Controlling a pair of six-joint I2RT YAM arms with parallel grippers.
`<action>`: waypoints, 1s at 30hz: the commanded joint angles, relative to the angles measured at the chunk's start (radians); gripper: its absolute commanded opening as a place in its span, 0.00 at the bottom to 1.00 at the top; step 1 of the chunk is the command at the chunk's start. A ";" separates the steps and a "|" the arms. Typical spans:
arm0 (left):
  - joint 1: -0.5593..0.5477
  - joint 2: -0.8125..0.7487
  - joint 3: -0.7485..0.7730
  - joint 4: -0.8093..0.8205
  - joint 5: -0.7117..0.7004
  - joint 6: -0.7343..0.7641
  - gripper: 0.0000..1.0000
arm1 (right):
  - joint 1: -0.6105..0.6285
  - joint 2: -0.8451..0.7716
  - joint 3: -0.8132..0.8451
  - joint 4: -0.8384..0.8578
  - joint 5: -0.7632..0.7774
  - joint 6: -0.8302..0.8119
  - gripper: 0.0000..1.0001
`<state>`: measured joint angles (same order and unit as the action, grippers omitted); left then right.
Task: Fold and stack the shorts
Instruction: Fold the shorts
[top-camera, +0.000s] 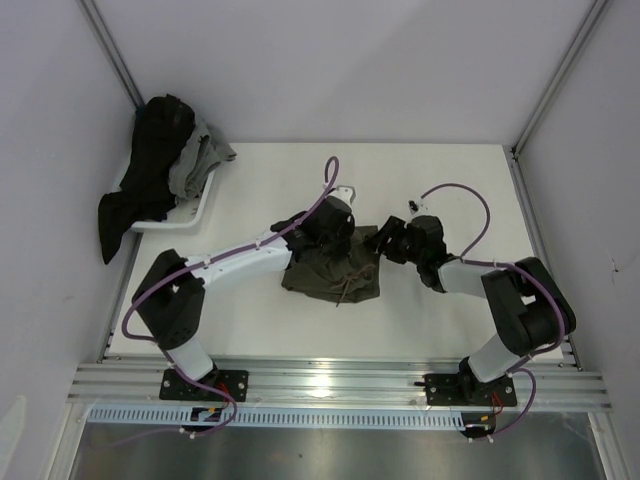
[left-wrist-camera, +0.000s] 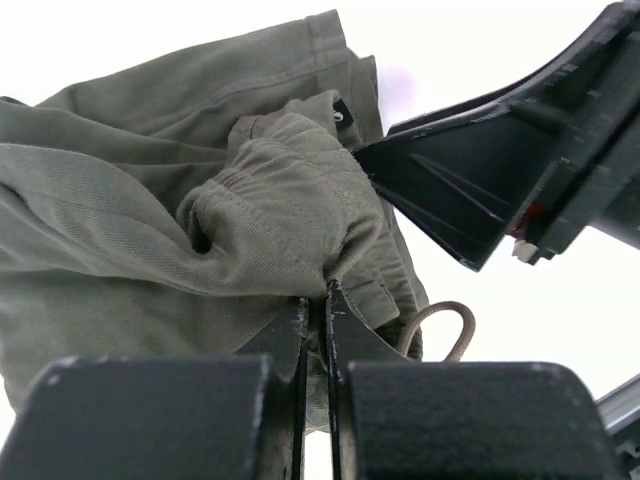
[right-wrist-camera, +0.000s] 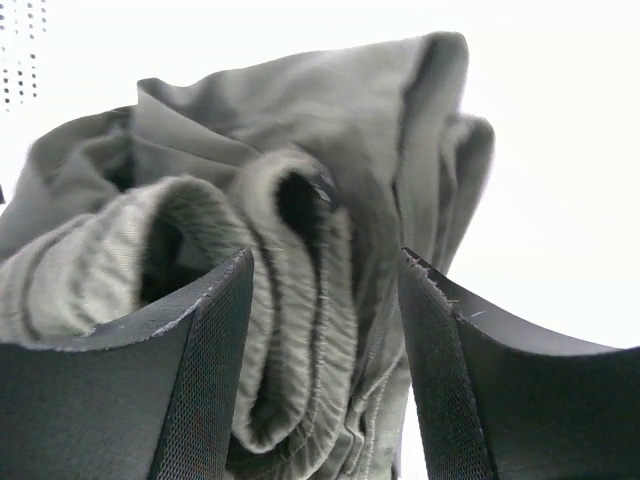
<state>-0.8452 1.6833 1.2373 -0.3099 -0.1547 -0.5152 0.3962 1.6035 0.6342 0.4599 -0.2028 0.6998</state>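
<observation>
The olive-green shorts (top-camera: 335, 268) lie bunched in the middle of the white table, drawstring trailing at their near edge. My left gripper (top-camera: 330, 228) sits over their far edge and is shut on a fold of the gathered waistband (left-wrist-camera: 290, 215); the drawstring loop (left-wrist-camera: 445, 325) hangs beside its fingers. My right gripper (top-camera: 385, 240) is at the shorts' right edge. It is open, its jaws standing on either side of a thick roll of the waistband fabric (right-wrist-camera: 300, 330) without pinching it. The right gripper's fingers (left-wrist-camera: 470, 180) show in the left wrist view.
A white basket (top-camera: 205, 205) at the table's far left holds a heap of dark and grey clothes (top-camera: 160, 165), with black cloth hanging over its left side. Grey enclosure walls stand close on both sides. An aluminium rail (top-camera: 330, 385) runs along the near edge.
</observation>
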 joint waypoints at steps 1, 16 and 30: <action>-0.006 -0.079 -0.006 0.012 -0.023 -0.009 0.00 | -0.003 -0.069 -0.037 0.141 -0.004 -0.133 0.61; -0.006 -0.200 -0.081 0.026 -0.055 -0.026 0.00 | -0.007 0.058 0.087 0.315 -0.329 -0.243 0.62; -0.006 -0.208 -0.090 0.037 -0.075 -0.029 0.00 | 0.049 0.110 0.048 0.347 -0.397 -0.223 0.45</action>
<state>-0.8452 1.5089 1.1408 -0.3115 -0.2073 -0.5259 0.4217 1.7092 0.6865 0.7532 -0.5671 0.4786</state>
